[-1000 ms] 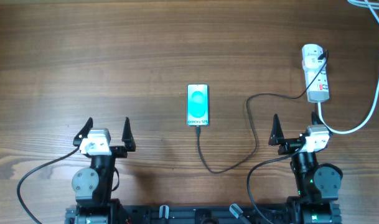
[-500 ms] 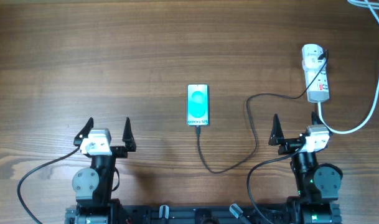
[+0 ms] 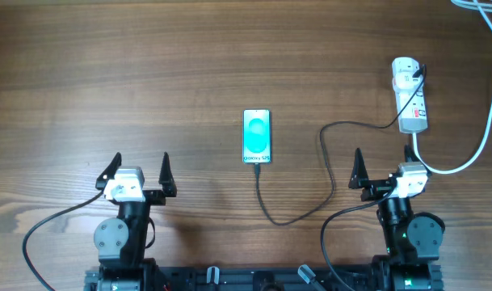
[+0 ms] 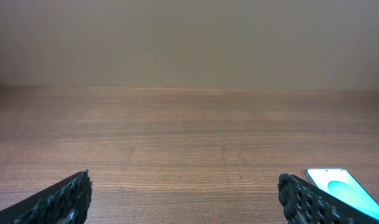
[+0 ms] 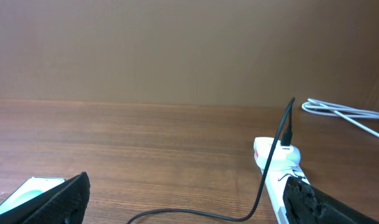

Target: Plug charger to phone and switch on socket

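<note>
- Near the middle of the wooden table (image 3: 149, 65), seen from overhead, the phone (image 3: 257, 136) lies flat. Its turquoise screen faces up, and the "Galaxy S20" text is at the end nearest the robot.
- At that near end, the charger (image 3: 327, 153), a thin black cable, meets the phone's short edge. Whether its small plug is fully pushed in is too small to tell.
- From the phone, the cable loops toward the robot and curves to the right. It then climbs away and bends across to the far end of the socket (image 3: 410, 97).
- At the far right of the table, the socket is a white strip with red markings, well apart from the phone. Its length points away from the robot, and the position of its switch cannot be made out.
- From the socket's near end, a white lead (image 3: 472, 158) sweeps out to the right and runs off past the far right corner.
- At the near left of the table, the left gripper (image 3: 138, 170) has its jaws spread wide and holds nothing. Its wrist camera shows bare wood between the fingertips and a corner of the phone just beyond the right one.
- At the near right, the right gripper (image 3: 384, 166) sits just short of the socket, jaws wide apart and empty. Its wrist camera shows the socket beyond the right fingertip, the black cable rising from it, and the phone's edge by the left fingertip.
</note>
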